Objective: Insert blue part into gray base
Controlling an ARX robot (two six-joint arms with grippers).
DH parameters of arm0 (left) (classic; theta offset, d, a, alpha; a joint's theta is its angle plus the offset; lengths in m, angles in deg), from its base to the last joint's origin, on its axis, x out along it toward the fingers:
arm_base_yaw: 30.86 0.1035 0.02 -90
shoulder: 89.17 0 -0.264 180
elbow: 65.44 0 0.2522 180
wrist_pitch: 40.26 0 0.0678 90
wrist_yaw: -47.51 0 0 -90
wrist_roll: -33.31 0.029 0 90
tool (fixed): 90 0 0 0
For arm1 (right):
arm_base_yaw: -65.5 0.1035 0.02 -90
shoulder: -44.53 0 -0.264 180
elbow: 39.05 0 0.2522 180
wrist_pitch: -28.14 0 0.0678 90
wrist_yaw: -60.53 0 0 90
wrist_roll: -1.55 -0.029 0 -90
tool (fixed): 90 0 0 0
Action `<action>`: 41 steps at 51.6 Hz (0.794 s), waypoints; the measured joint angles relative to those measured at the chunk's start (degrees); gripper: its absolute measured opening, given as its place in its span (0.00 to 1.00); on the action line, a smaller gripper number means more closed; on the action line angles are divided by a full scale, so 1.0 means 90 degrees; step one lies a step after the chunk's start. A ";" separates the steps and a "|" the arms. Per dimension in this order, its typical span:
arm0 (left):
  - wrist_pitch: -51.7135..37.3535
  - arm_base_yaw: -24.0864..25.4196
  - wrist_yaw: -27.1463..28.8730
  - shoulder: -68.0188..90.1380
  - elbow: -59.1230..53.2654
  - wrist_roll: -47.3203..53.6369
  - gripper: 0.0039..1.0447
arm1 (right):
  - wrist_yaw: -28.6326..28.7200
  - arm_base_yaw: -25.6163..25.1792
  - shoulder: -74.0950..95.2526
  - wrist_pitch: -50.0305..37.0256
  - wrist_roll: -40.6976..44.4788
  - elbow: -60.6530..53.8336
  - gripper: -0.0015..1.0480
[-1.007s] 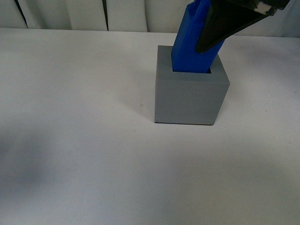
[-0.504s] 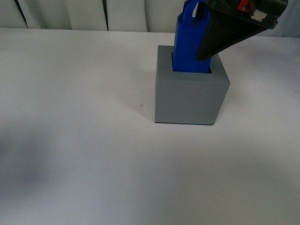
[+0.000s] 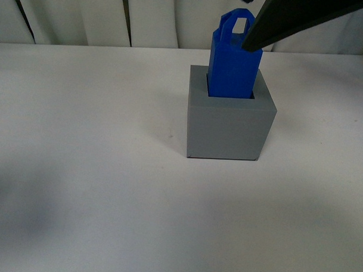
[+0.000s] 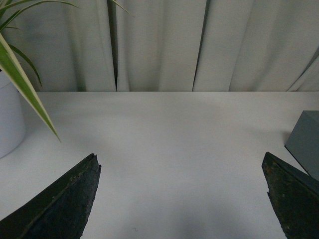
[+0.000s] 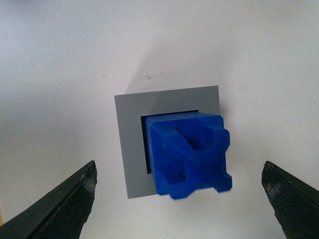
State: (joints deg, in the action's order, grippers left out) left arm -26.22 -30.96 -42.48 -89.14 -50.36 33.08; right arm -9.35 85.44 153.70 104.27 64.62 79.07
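Note:
The blue part [image 3: 233, 60] stands upright in the recess of the gray base [image 3: 229, 129], its upper half and loop handle sticking out above the rim. My right gripper [image 5: 178, 167] is open and hovers above the part, touching nothing. One of its dark fingers [image 3: 287, 20] shows in the front view at the top right, beside the loop. From above, the blue part [image 5: 189, 154] fills the recess of the gray base [image 5: 130, 149]. My left gripper [image 4: 180, 156] is open and empty over bare table, with a corner of the gray base [image 4: 305, 142] off to one side.
A white table [image 3: 97, 169] carries the base, with pale curtains [image 3: 162, 19] behind it. A white pot [image 4: 9, 119] with long green leaves [image 4: 25, 84] stands near the left gripper.
My right gripper has let go of the blue part and risen. The part, tilted before, now stands straight in the base with its loop handle uncovered.

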 joint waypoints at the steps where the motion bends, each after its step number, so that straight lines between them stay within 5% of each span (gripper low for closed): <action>1: 0.0000 0.0000 0.0000 0.0000 0.0000 0.0000 0.94 | 0.0083 -0.0061 -0.0134 -0.0087 -0.0002 -0.0087 0.93; 25: 0.0000 0.0000 0.0000 0.0000 0.0000 0.0000 0.94 | 0.2295 -0.1732 -0.2125 -0.1722 -0.0551 -0.2674 0.93; 34: 0.0000 0.0000 0.0000 0.0000 0.0000 0.0000 0.94 | 0.3415 -0.2387 -0.2926 -0.3257 -0.1591 -0.4046 0.93; 41: 0.0000 0.0000 0.0000 0.0000 0.0000 0.0000 0.94 | 0.3616 -0.2715 -0.3599 -0.4189 -0.2521 -0.5127 0.93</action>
State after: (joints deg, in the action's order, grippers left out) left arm -26.22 -30.96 -42.48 -89.14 -50.36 33.08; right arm 23.19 61.00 121.30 66.57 41.93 32.93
